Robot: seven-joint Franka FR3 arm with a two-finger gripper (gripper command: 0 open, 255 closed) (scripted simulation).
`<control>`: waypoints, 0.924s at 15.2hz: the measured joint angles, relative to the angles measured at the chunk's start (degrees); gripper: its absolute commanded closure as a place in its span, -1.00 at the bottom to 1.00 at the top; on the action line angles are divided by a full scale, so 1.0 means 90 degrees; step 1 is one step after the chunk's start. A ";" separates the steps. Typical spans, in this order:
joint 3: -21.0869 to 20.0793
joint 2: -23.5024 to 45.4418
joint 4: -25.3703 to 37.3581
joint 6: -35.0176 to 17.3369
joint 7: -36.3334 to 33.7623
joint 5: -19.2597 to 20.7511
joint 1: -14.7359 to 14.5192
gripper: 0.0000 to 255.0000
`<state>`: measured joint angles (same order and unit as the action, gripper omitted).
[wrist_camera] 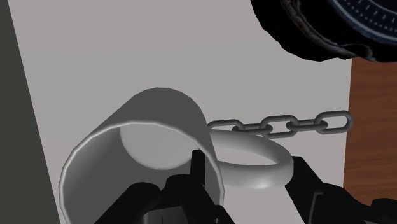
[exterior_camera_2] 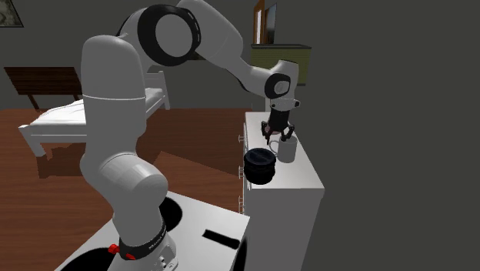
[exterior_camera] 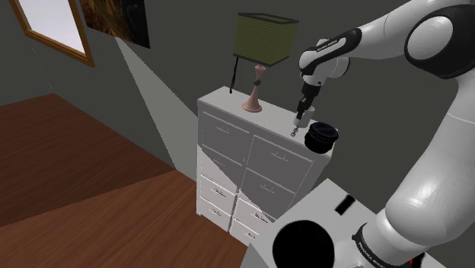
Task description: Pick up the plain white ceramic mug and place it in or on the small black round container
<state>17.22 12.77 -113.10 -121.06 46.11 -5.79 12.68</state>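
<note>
Nothing of the task is finished yet, though the first step is well in hand; the mug [wrist_camera: 146,127] has not been lifted and, in the second exterior view, stands on top of the chest of drawers [exterior_camera_2: 298,183], just beside the black container [exterior_camera_2: 259,165] and on the side of it away from the robot's stand.

The claw [wrist_camera: 248,164] is down at the mug; it is spread, one finger at the rim on the handle side and the other beyond the handle, so the handle loop lies between them. Whether either finger already presses on the handle is hard to judge from the wrist view; I take it as not yet gripped. What is left, then, is to close, lift, carry the short way over to the container and set the mug in or on it.

The mug is drawn pale grey-white, plain and unmarked, with smooth straight walls, an open and empty inside and one rounded loop handle. A grey chain [wrist_camera: 280,123] lies on the top, touching the handle, on the container's side of the mug.
</note>
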 measured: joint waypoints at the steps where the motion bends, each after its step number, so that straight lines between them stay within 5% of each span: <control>1: 0.0000 0.0000 0.0000 0.0001 0.0000 0.0000 0.0000 1.00; 14: 0.0028 -0.0283 0.0254 0.0523 -0.0080 0.0117 -0.0021 1.00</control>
<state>17.48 10.23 -110.81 -116.36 45.39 -4.74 12.49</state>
